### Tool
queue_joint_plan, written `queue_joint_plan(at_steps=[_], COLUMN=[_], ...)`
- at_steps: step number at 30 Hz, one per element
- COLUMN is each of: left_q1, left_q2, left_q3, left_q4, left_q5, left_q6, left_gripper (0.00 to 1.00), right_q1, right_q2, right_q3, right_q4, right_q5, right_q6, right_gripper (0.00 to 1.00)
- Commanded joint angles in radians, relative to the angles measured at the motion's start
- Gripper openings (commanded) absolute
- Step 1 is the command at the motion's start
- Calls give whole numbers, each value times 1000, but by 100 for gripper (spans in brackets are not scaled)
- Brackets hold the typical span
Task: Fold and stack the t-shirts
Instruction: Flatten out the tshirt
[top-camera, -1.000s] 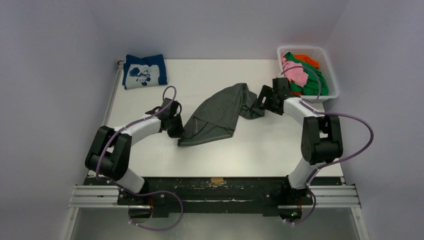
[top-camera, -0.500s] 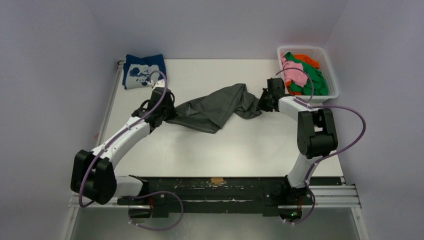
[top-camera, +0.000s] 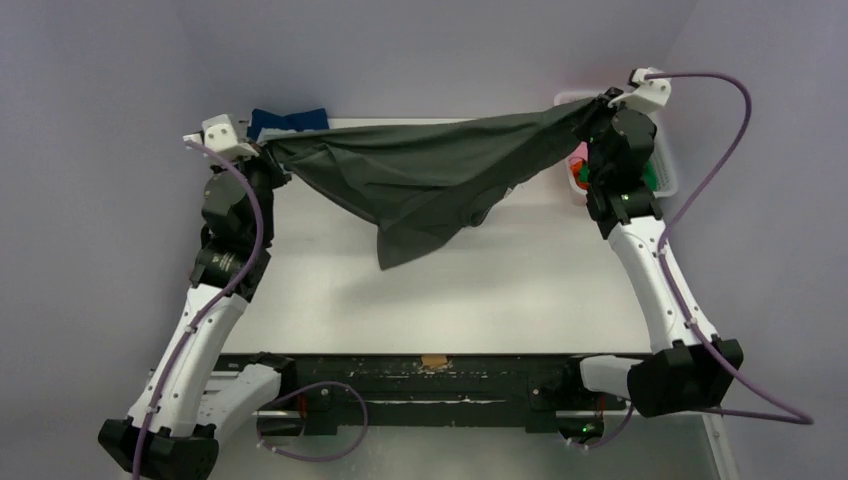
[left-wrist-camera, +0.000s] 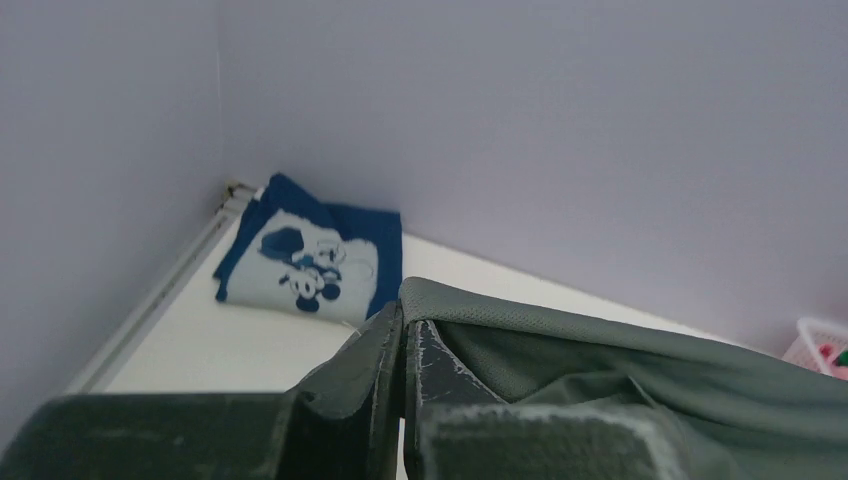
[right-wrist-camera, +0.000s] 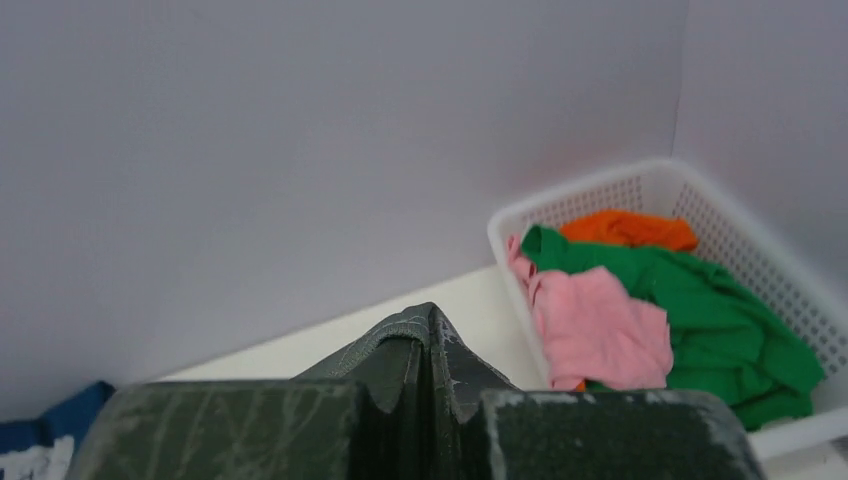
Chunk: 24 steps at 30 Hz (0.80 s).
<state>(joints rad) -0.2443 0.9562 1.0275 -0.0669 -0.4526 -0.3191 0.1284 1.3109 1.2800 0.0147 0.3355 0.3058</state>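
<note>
grey tee lifted off the table and stretched between both arms

top view: the plain dark grey cloth t-shirt (top-camera: 420, 175) hangs in the air. its upper edge is pulled taut between the left gripper (top-camera: 262, 150) at the far left and the right gripper (top-camera: 590, 108) at the far right. a loose fold droops from the middle toward the white table (top-camera: 500, 300); whether its tip touches the surface is hard to tell from here. a second ago the shirt lay bunched on the table with the right jaws only reaching for it. now both arms are raised and spread wide. the folded navy blue t-shirt with white cartoon print (top-camera: 290, 119) sits in the far left corner, partly hidden behind the cloth.

left wrist view: the fingers (left-wrist-camera: 360, 365) are pressed together on a hem of the grey shirt, which runs off to the right. the navy tee lies flat beyond them.

right wrist view: the fingers (right-wrist-camera: 455, 375) are clamped together on a ridge of grey cloth. the white plastic mesh basket (right-wrist-camera: 600, 195) beside them holds a pink tee (right-wrist-camera: 600, 330), a green tee (right-wrist-camera: 720, 310) and an orange tee (right-wrist-camera: 625, 228).

the shirt now looks opened out for folding; laying it flat likely comes next.
</note>
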Motion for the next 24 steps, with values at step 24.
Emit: queue_joint_plan(at_steps=[24], left_q1=[52], left_q2=[5], left_q3=[184], left_q4=[38], left_q5=[-68], left_q6=[129], left_gripper=[0], right_q1=[-7], right_q2=[-211], right_q3=[47], right_q4=[9], right_q5=[-78], right_q6=[-148], right_gripper=[0])
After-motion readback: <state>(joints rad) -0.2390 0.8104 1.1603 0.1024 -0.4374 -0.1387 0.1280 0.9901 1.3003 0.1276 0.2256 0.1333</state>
